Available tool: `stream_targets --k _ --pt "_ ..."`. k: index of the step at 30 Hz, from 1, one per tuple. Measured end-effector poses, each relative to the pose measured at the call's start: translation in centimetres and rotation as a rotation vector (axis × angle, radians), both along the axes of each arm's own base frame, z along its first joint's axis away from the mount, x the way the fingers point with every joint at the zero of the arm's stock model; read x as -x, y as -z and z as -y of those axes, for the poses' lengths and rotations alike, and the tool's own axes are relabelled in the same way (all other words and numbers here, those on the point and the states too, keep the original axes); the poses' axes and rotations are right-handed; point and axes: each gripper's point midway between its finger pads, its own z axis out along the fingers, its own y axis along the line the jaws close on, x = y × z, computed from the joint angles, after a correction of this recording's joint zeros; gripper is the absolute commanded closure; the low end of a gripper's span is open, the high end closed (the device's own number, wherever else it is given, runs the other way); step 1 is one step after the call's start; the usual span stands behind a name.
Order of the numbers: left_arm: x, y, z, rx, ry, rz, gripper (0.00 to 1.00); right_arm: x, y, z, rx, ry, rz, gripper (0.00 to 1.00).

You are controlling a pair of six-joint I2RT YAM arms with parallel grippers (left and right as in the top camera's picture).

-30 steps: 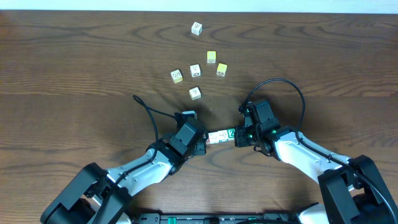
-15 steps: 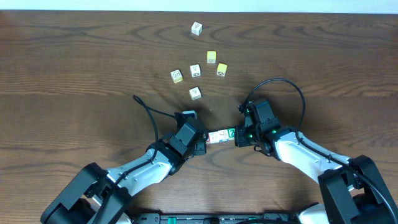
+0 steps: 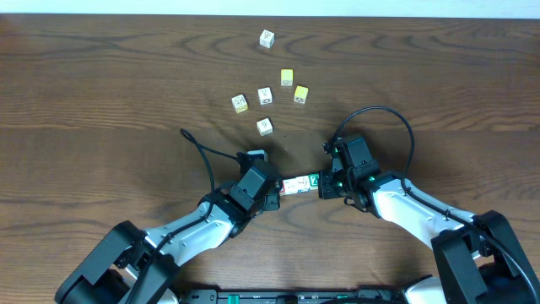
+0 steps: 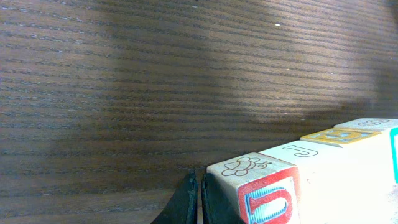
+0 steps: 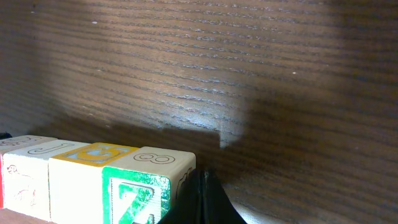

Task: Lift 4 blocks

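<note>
Sandwiching the blocks [image 3: 299,183] over dark woodgrain table [image 3: 101,84], left hand [image 4: 198,202] and right hand [image 5: 200,196] are closed.

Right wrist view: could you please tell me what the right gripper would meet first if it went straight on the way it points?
Probably the wooden table. The shut right gripper has the green Z block beside its tips, not ahead of them; depth is unclear.

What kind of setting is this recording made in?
Likely a robot manipulation bench: a dark wood-grain table, a row of letter blocks between the left arm and right arm, loose cubes beyond.
</note>
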Motion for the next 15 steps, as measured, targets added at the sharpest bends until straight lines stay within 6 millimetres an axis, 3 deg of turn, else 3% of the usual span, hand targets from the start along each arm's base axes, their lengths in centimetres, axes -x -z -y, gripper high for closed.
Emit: stream_targets --k 15 --pt "0.0 0.0 0.0 0.003 -0.003 0.0 0.93 0.0 -1.0 0.1 -0.006 0.002 0.021 0.99"
